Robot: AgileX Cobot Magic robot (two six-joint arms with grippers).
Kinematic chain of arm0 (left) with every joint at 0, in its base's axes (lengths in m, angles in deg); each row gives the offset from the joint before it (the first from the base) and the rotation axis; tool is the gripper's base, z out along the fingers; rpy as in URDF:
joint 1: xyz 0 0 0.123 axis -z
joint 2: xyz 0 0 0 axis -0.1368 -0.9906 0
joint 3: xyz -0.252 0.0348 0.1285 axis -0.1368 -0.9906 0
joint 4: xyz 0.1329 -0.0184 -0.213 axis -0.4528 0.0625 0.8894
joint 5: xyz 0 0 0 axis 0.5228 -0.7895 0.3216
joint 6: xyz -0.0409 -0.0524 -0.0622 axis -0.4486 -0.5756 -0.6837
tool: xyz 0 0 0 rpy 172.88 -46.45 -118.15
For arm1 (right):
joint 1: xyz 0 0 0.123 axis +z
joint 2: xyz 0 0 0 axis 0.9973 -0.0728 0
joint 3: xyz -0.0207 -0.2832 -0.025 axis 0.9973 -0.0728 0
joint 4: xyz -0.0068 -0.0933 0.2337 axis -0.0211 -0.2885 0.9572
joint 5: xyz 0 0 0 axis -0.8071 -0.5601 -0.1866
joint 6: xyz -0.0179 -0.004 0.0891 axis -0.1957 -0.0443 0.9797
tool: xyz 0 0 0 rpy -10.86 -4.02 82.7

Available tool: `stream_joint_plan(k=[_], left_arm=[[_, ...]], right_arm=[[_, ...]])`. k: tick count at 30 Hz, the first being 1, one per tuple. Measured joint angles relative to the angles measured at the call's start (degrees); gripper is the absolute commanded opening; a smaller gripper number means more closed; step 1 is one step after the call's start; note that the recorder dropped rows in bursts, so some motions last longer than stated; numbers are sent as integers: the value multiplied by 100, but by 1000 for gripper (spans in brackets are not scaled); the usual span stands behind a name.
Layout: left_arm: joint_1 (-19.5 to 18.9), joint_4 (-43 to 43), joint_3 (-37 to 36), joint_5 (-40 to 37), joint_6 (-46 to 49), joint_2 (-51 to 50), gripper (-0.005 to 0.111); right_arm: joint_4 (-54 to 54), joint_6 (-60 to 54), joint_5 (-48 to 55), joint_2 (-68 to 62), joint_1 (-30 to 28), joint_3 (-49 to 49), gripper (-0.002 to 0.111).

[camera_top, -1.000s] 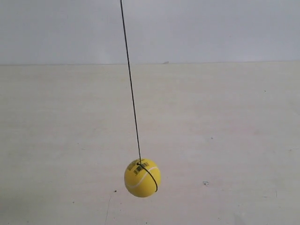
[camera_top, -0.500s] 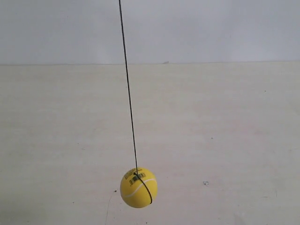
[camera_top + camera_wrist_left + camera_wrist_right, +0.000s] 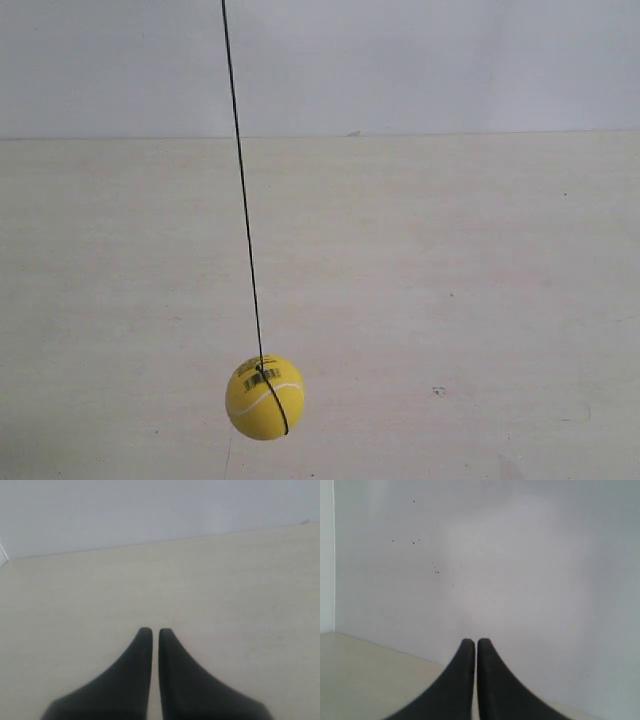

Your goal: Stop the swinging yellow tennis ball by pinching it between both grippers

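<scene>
The yellow tennis ball (image 3: 264, 397) hangs on a thin black cord (image 3: 241, 190) above the pale table, low and left of centre in the exterior view, its barcode label facing up. No arm shows in that view. My left gripper (image 3: 151, 631) is shut, its black fingers almost touching with nothing between them, over bare tabletop. My right gripper (image 3: 472, 642) is also shut and empty, pointing at a white wall. The ball appears in neither wrist view.
A pale wooden table (image 3: 480, 300) fills the exterior view, with a white wall (image 3: 430, 60) behind it. The table's far edge meets the wall in the left wrist view. A small dark mark (image 3: 438, 391) lies on the tabletop.
The ball has swung to the exterior view's left, first dropping lower, and the cord has shifted left with it. Neither gripper appears in the earlier frames.
</scene>
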State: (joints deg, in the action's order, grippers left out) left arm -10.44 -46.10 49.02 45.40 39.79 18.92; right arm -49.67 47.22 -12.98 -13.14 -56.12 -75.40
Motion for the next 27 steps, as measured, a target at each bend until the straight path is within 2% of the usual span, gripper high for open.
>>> stream_joint_plan(k=[6, 10, 15, 19, 27], left_arm=[[0, 0, 0, 0, 0, 0, 5], [0, 0, 0, 0, 0, 0, 5], [0, 0, 0, 0, 0, 0, 5], [0, 0, 0, 0, 0, 0, 5], [0, 0, 0, 0, 0, 0, 5]], right_arm=[[14, -1216, -1422, 0, 0, -818, 0], [551, -1970, -2018, 0, 0, -1318, 0], [723, -2240, -1954, 0, -49, -1323, 0], [723, -1743, -1718, 0, -558, -1323, 0], [723, -1061, -929, 0, -1186, -1335, 0]])
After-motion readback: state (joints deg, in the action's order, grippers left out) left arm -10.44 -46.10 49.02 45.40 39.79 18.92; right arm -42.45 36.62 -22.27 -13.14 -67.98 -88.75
